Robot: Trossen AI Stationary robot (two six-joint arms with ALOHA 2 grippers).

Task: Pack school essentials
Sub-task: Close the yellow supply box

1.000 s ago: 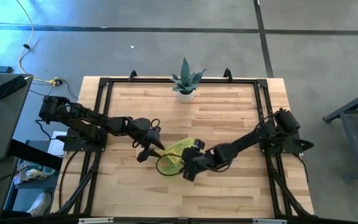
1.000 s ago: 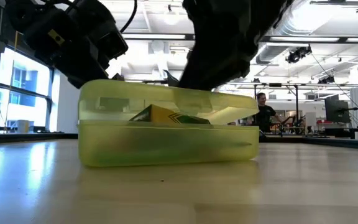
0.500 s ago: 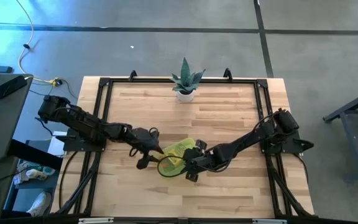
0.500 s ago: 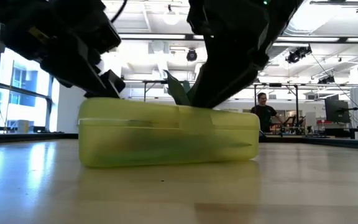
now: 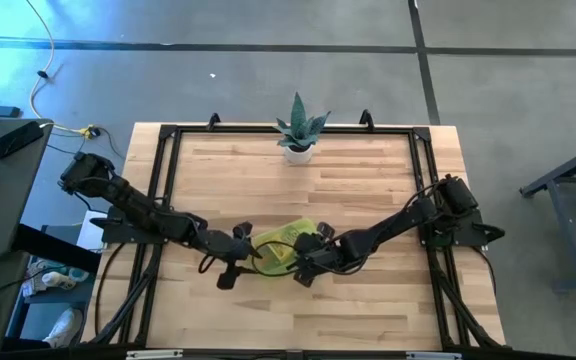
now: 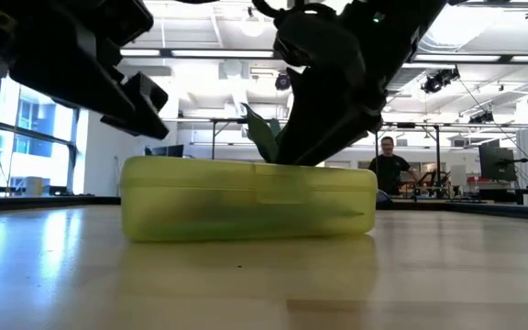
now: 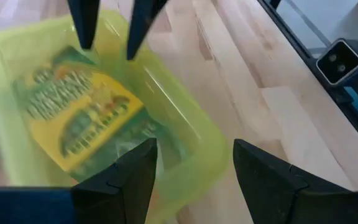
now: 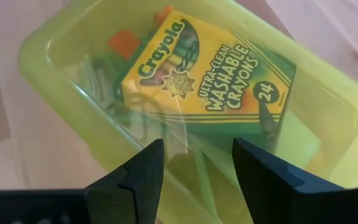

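Note:
A translucent yellow-green case (image 5: 278,252) lies flat on the table with its lid down. Through the lid I see the green-yellow crayon box (image 8: 210,78) and, beside it, an orange piece (image 8: 123,45); the other school essentials are hidden. My right gripper (image 5: 301,262) stands over the case's right part, fingers apart, tips down at the lid. My left gripper (image 5: 230,268) hangs open just left of and above the case's near left corner (image 7: 197,143), clear of it. My right gripper has both fingertips (image 7: 84,31) on the case's lid top (image 7: 107,62), near one long edge. The parted fingers slant down onto it from the table's right, with nothing between them. The case lies flat on the table under them (image 6: 246,197).
A small potted spiky plant (image 5: 298,130) stands at the middle of the table's far edge. Black frame rails (image 5: 163,180) run along the table's sides. Bare wood lies near and far of the case. A person (image 6: 392,165) stands in the room beyond.
The case's lid, ajar a second ago, has come down flat and shut. My left gripper has drawn away from the lid toward the table's near edge and rolled, staying open. My right gripper has kept to the lid.

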